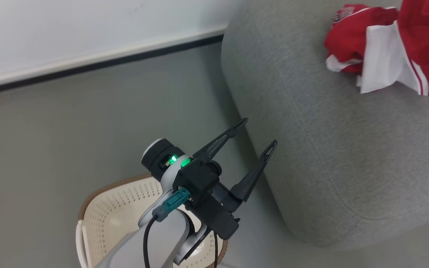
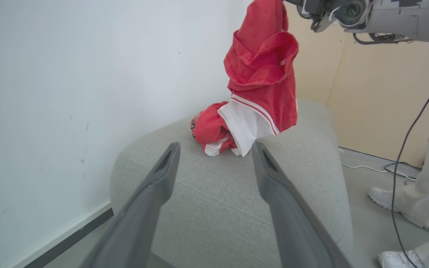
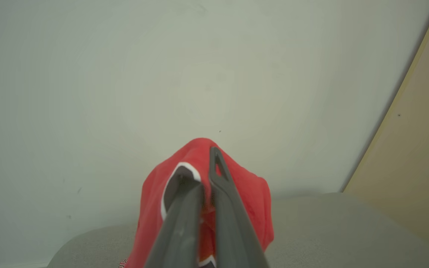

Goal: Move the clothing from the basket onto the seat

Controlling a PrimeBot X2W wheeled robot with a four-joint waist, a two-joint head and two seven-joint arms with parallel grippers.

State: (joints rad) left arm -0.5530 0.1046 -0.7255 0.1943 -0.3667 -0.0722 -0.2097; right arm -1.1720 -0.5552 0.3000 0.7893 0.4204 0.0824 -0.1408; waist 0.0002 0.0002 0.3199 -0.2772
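a pale grey forearm (image 1: 158,240) carries a black wrist block (image 1: 199,182) (green light (image 1: 184,162), teal plug (image 1: 175,199)) and long dark fingers (image 1: 253,175).

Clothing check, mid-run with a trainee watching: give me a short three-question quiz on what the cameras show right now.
1. True or false: the left gripper is open and holds nothing.
2. What grips the hanging red garment? A) the right gripper B) a wall hook C) nothing
3. Fill in: the crumpled red garment lies on the ____.
Key: 1 true; 2 A; 3 the seat.
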